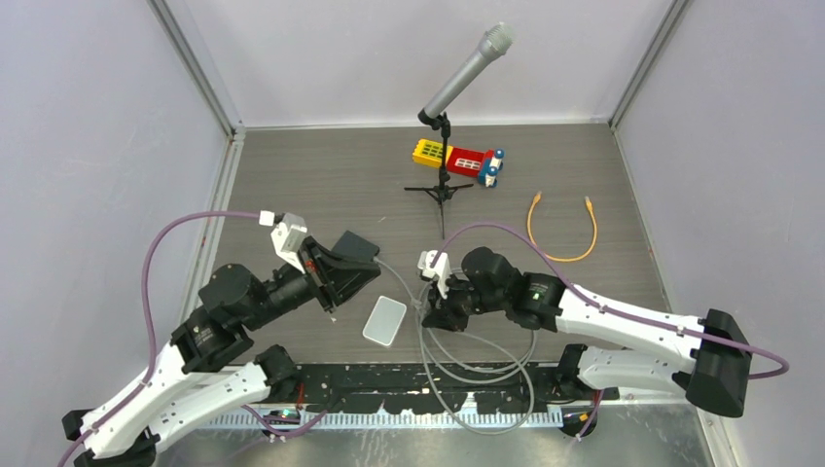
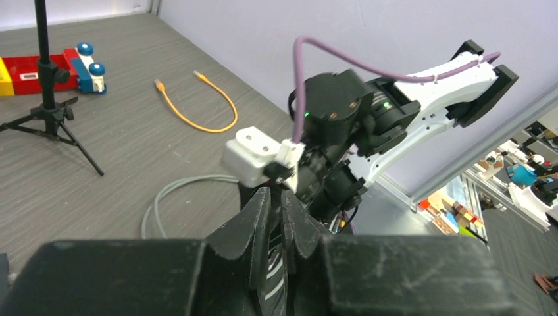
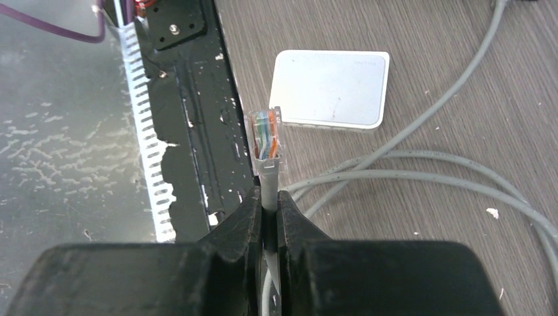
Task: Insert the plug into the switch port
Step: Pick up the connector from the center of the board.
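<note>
The plug [image 3: 265, 139] is a clear connector with coloured wires, on the end of a grey cable [image 3: 395, 174]. My right gripper [image 3: 268, 197] is shut on the cable just behind the plug, which juts out past the fingertips. The switch [image 3: 329, 89], a flat white box, lies on the table just beyond and right of the plug, apart from it. From above, the right gripper [image 1: 431, 309] is right of the switch [image 1: 385, 320]. My left gripper [image 1: 376, 276] hovers above and left of the switch, pointing at the right wrist. Its fingers [image 2: 275, 191] stand almost together, and I make out nothing held.
Loops of grey cable [image 1: 477, 365] trail toward the front rail [image 1: 409, 389]. A dark flat square [image 1: 358, 243] lies by the left gripper. A microphone stand [image 1: 443, 146], a coloured toy block [image 1: 462, 159] and an orange cable [image 1: 562, 229] are at the back.
</note>
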